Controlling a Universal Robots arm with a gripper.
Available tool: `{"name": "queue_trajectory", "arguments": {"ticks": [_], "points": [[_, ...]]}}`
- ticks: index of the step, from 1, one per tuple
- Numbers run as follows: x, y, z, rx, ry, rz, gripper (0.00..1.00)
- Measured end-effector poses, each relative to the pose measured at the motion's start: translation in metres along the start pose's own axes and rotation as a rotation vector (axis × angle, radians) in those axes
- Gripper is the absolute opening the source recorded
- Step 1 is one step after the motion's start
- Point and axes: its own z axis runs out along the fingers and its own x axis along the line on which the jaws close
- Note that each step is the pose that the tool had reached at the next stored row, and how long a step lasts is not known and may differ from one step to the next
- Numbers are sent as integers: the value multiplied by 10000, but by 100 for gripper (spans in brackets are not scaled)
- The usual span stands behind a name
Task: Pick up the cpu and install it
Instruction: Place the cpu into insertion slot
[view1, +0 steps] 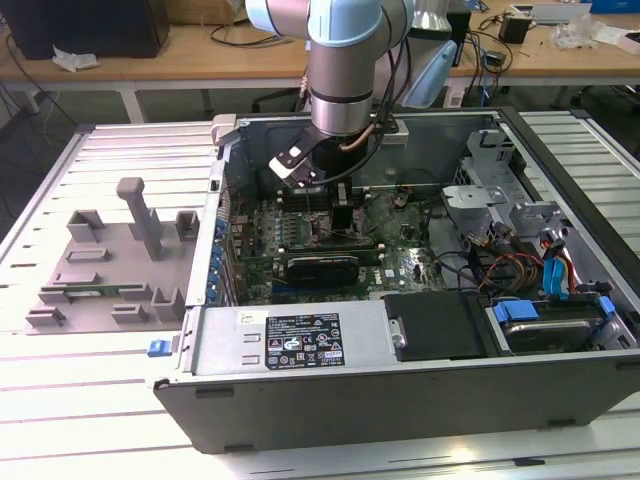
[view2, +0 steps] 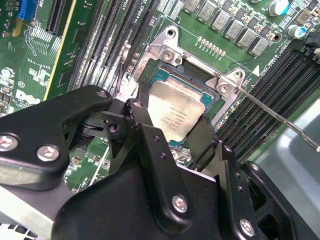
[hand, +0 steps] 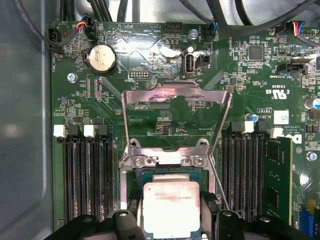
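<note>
1. Computer case (view1: 400, 405): lies on its side, open upward, on a slatted bench.
2. Robot arm (view1: 345, 60): reaches down into the case; in the exterior view it enters toward 10 o'clock from the case's middle.
3. Grey tray (view1: 100, 295): blocky posts; in the exterior view it lies at 9 o'clock from the case, well apart from the gripper.
4. Motherboard (hand: 165, 65): green, lining the case floor, with memory slots (hand: 85, 175) on either side of the socket.
5. Socket load frame (hand: 175, 95): metal, swung open and standing up behind the socket; its thin lever (view2: 280, 117) is released and angled away.
6. Gripper (hand: 172, 220): black fingers (view2: 137, 110) closed against two opposite edges of the cpu, directly over the open socket.
7. The cpu (view2: 175, 112): silvery top plate, between the fingers and within the socket opening. Whether it is fully seated or just above the contacts, I cannot tell.
   - Handling, as judged: light, thin and stiff. The smooth metal top is likely slippery, and the underside and the socket contacts are fragile.
   - Hold: by two opposite edges, kept level, with modest squeeze and no sideways drag.
</note>
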Motion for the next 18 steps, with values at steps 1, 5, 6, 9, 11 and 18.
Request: {"name": "queue_trajectory", "arguments": {"ticks": [1, 5, 6, 9, 11, 18], "points": [[0, 0, 0, 1, -1, 0, 55], [1, -4, 1, -8, 12, 0, 55], [1, -5, 1, -12, 15, 0, 55], [1, -8, 1, -16, 19, 0, 55], [4, -7, 7, -25, 45, 2, 55], [-1, -8, -36, -19, 24, 1, 62]]}}
